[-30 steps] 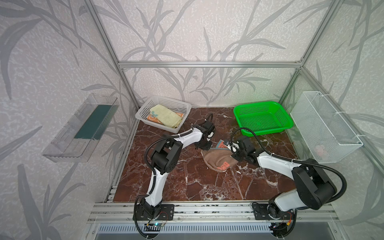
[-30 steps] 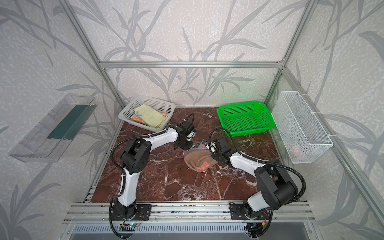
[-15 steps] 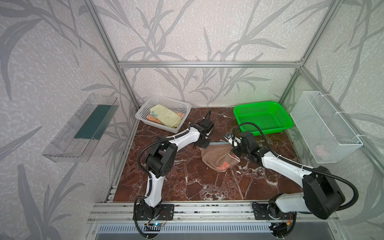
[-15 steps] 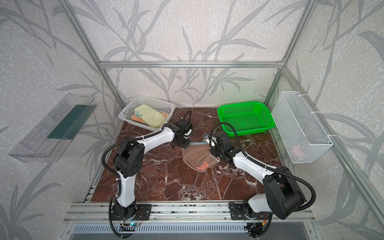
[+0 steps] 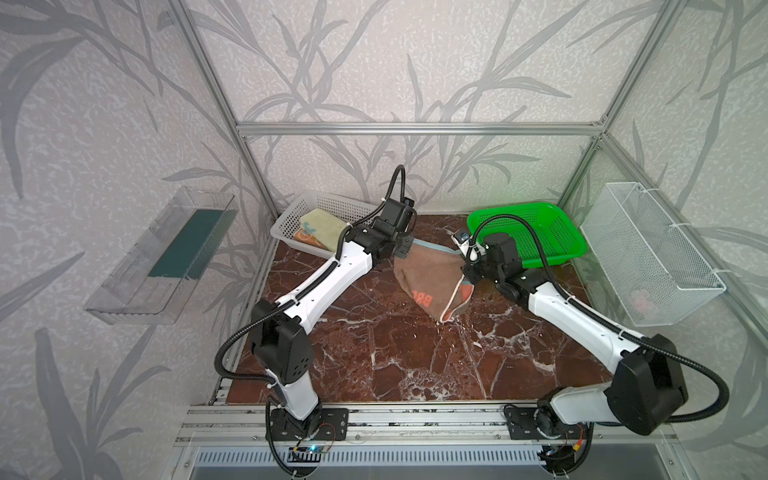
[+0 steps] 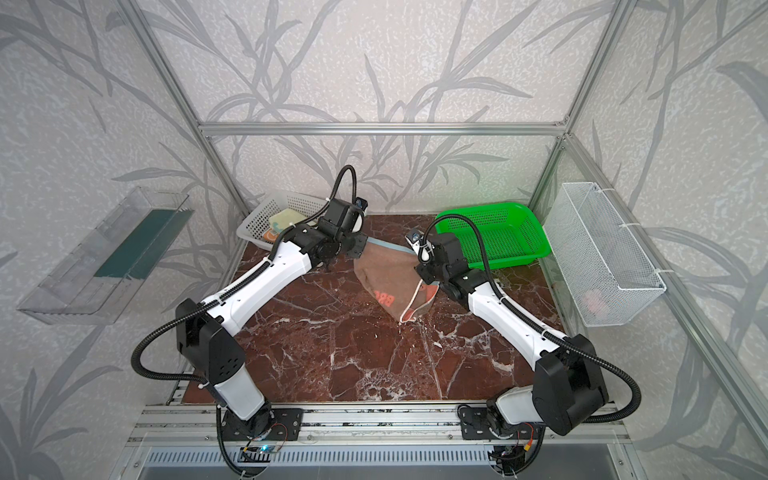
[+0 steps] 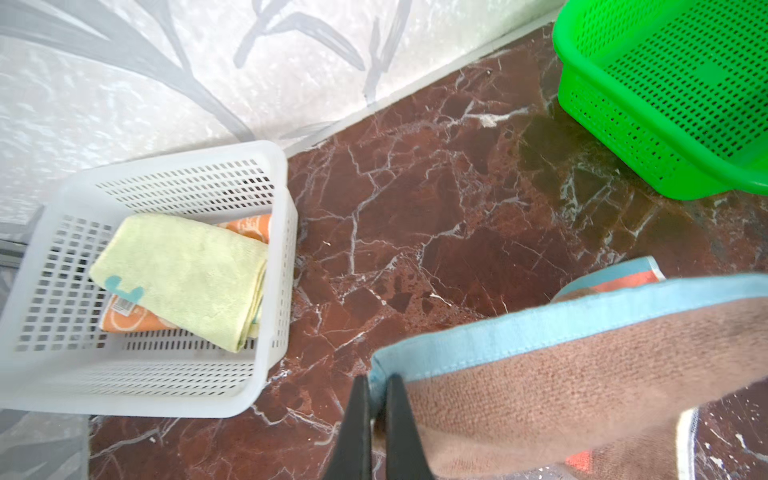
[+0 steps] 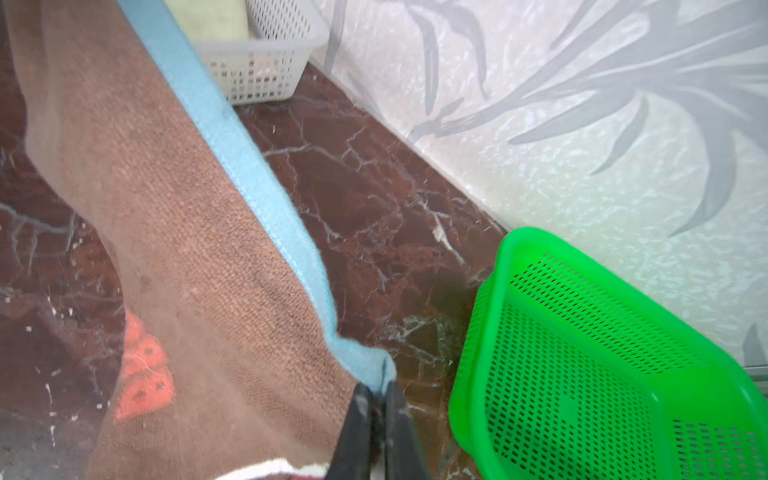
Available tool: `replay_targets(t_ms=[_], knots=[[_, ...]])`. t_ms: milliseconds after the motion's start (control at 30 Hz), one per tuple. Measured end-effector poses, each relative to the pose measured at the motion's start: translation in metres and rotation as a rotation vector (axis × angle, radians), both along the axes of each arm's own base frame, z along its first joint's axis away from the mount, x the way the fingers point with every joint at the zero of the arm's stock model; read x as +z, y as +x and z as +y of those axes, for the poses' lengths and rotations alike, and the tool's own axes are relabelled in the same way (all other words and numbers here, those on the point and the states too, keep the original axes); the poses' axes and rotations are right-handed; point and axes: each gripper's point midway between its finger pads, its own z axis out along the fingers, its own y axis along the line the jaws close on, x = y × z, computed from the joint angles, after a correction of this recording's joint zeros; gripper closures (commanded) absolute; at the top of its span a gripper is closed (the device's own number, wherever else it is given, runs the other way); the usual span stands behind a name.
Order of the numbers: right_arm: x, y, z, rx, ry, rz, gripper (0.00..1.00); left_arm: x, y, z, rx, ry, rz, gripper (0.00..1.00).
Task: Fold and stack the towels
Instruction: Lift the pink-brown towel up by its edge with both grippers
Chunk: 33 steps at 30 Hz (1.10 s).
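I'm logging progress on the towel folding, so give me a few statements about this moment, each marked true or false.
1. The left hand and the right hand are both shut on the blue edge of the brown towel. True.
2. The brown towel lies flat and untouched. False: it hangs from both hands.
3. The yellow towel lies on the orange towel in the white basket. True.
4. The green basket holds a folded towel. False: no towel shows in it.
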Motion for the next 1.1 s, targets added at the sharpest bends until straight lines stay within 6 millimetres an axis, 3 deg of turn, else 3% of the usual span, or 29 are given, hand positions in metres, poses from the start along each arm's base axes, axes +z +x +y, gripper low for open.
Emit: replay_targets(t_ms=[267, 367, 500, 767, 1100], knots=[[0.106, 0.015, 0.012, 0.03, 0.114, -0.143, 1.0, 0.081, 0.01, 0.01, 0.017, -0.024, -0.181, 1.0], [0.131, 0.012, 0.015, 0.054, 0.143, -0.179, 1.0, 0.11, -0.002, 0.018, 0.013, -0.042, -0.238, 1.0], [0.146, 0.004, 0.021, 0.103, 0.172, -0.186, 1.0, 0.149, -0.024, 0.029, -0.001, -0.085, -0.312, 1.0], [0.183, -0.041, 0.031, 0.238, 0.241, -0.222, 1.0, 0.205, -0.087, 0.043, -0.097, -0.195, -0.405, 1.0], [0.247, -0.112, 0.041, 0.414, 0.334, -0.327, 1.0, 0.233, -0.145, 0.058, -0.192, -0.282, -0.453, 1.0]])
